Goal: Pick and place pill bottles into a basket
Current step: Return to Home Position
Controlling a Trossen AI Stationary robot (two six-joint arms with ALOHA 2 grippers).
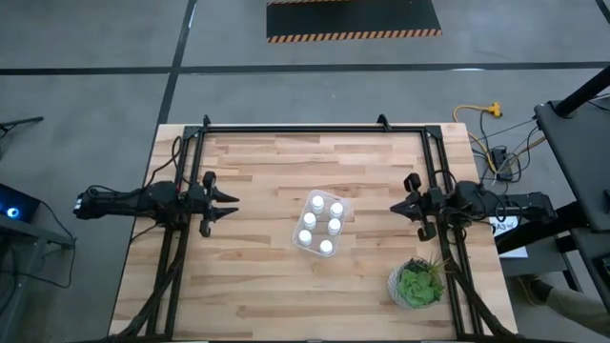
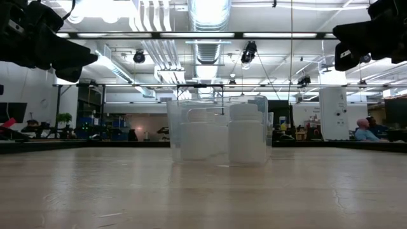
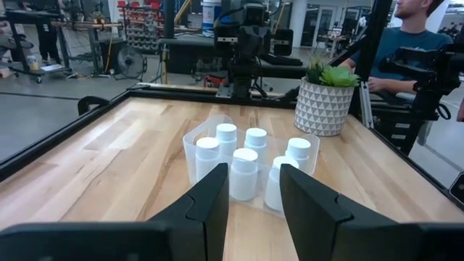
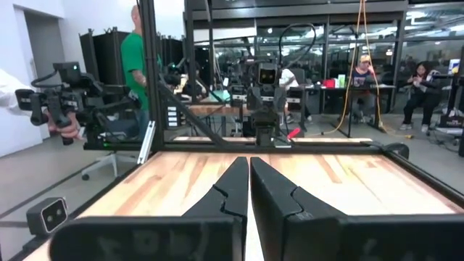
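Because all six pill bottles (image 1: 321,229) are seated upright in the basket (image 1: 347,205) mid-table, arms are held clear at the sides: left gripper (image 1: 235,206) spread, right gripper (image 1: 393,207) pressed together, both empty.

Left tool (image 1: 232,204) parted, right tool (image 1: 395,206) closed, both raised

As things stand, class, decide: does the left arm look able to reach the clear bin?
Probably yes. The left pincer is open and faces the clear bin head-on, with nothing standing between them; the potted plant sits off to one side.
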